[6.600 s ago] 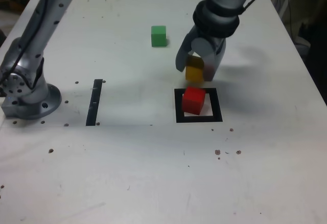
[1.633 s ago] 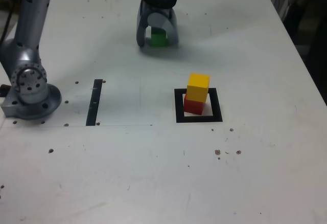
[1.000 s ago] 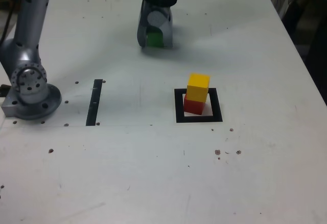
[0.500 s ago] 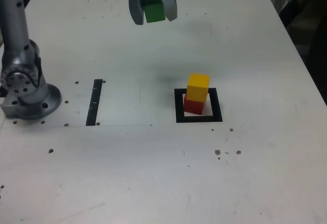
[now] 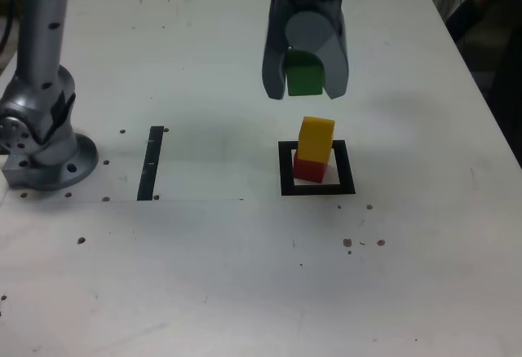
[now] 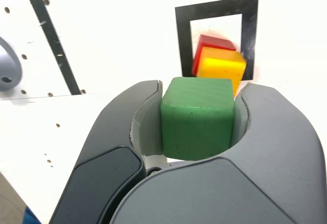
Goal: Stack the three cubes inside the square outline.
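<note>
Green cube carried high, upper centre of the exterior view.
Clamped by gripper on opposite flat faces; seemed light, rigid, matte; hung above yellow cube on red cube inside square outline.

Green cube, yellow cube, red cube, black square outline.

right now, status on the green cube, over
Gripper shut on green cube, airborne. Yellow cube on red cube inside outline. Nothing in the way.

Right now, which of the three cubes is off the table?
The green cube, clamped in the gripper above the stack; the yellow cube sits on the red cube.
</note>
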